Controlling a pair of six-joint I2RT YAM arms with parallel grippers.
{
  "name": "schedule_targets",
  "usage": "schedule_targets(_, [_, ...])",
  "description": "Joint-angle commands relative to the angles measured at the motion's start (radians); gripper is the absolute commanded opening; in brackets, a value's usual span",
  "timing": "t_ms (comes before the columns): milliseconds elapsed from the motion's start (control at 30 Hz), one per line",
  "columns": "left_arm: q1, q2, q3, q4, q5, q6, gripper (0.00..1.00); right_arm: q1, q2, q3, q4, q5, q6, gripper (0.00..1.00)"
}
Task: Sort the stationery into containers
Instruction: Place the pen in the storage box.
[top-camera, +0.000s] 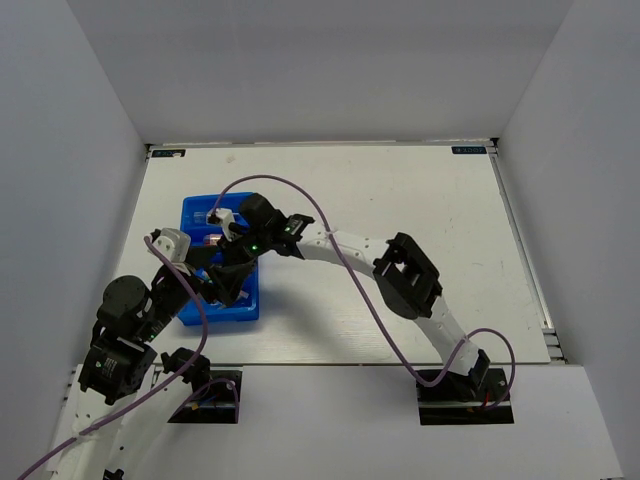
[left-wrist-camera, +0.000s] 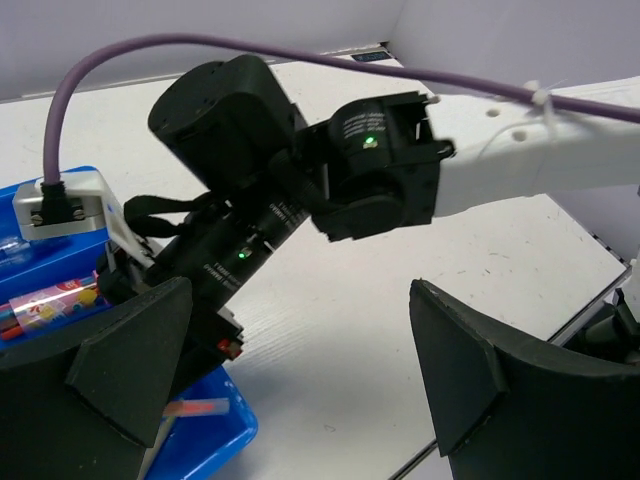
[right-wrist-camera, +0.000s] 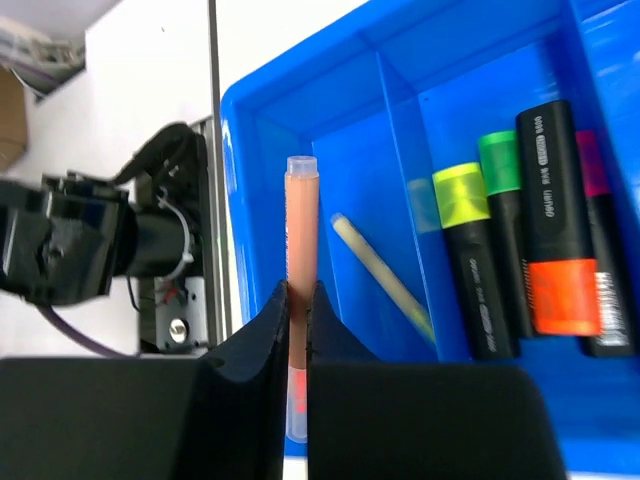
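My left gripper hangs at the blue tray's near end, its fingers spread wide apart with nothing between them. Inside the tray, just beyond my left finger, lies a pink patterned tube.

My right gripper reaches in over the tray from the tray's right side. Its jaws are pressed together on an orange pen with a clear cap, pinched low on the barrel. The pen stands over the tray's outermost compartment; I cannot tell whether it touches the floor there. In the same compartment lies a pale stick. In the next compartment, side by side and touching, lie a yellow-ended highlighter, a green-ended highlighter, an orange-ended highlighter and a pink-ended highlighter.
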Motion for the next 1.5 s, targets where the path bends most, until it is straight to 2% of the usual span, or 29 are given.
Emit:
schedule_targets(0, [-0.002,0.003,0.023,-0.004,0.023,0.002,1.0,0.005,0.024,0.033,0.123,-0.015,0.145,0.0])
schedule_targets(233, [-0.002,0.017,0.028,-0.005,0.037,-0.014,1.0,0.011,0.066,0.059,0.115,0.005,0.089,0.0])
schedule_targets(367, [-0.002,0.017,0.03,-0.008,0.037,-0.015,1.0,0.017,0.07,0.073,0.076,0.002,-0.051,0.01])
schedule_targets(467, [-0.002,0.024,0.034,-0.01,0.043,-0.017,1.0,0.018,0.063,0.082,0.053,-0.006,-0.099,0.25])
schedule_targets(500, [-0.005,0.024,0.036,-0.011,0.042,-0.015,1.0,0.017,0.058,0.084,0.05,-0.012,-0.114,0.37])
schedule_targets(600, [0.0,0.027,0.037,-0.014,0.046,-0.015,1.0,0.023,0.049,0.084,0.042,-0.021,-0.129,0.51])
schedule_targets(1033, [0.0,0.026,0.057,-0.047,0.055,-0.034,1.0,0.041,0.023,0.056,0.021,-0.007,-0.165,0.58])
schedule_targets(1100, [-0.002,0.029,0.062,-0.05,0.058,-0.032,1.0,0.04,0.015,0.051,0.022,-0.006,-0.168,0.58])
schedule_targets(1133, [-0.003,0.027,0.063,-0.047,0.061,-0.037,1.0,0.038,0.003,0.056,0.016,-0.006,-0.172,0.54])
schedule_targets(1167, [-0.002,0.033,0.065,-0.048,0.06,-0.037,1.0,0.038,0.0,0.057,0.01,0.005,-0.172,0.46])
schedule_targets(1200, [-0.002,0.037,0.069,-0.042,0.066,-0.04,1.0,0.035,-0.006,0.056,0.007,0.009,-0.168,0.32])
schedule_targets(1233, [-0.002,0.046,0.082,-0.042,0.071,-0.04,1.0,0.032,-0.029,0.064,-0.004,0.017,-0.165,0.0])
schedule_targets(1367, [0.0,0.076,0.12,-0.036,0.104,-0.035,0.91,0.009,-0.092,0.102,-0.065,0.1,-0.143,0.0])
schedule_targets(1400, [0.0,0.087,0.123,-0.027,0.115,-0.032,0.78,0.003,-0.117,0.105,-0.117,0.161,-0.134,0.0])
schedule_targets(1467, [-0.002,0.109,0.137,-0.007,0.153,-0.034,0.53,-0.03,-0.155,0.12,-0.149,0.177,-0.099,0.0])
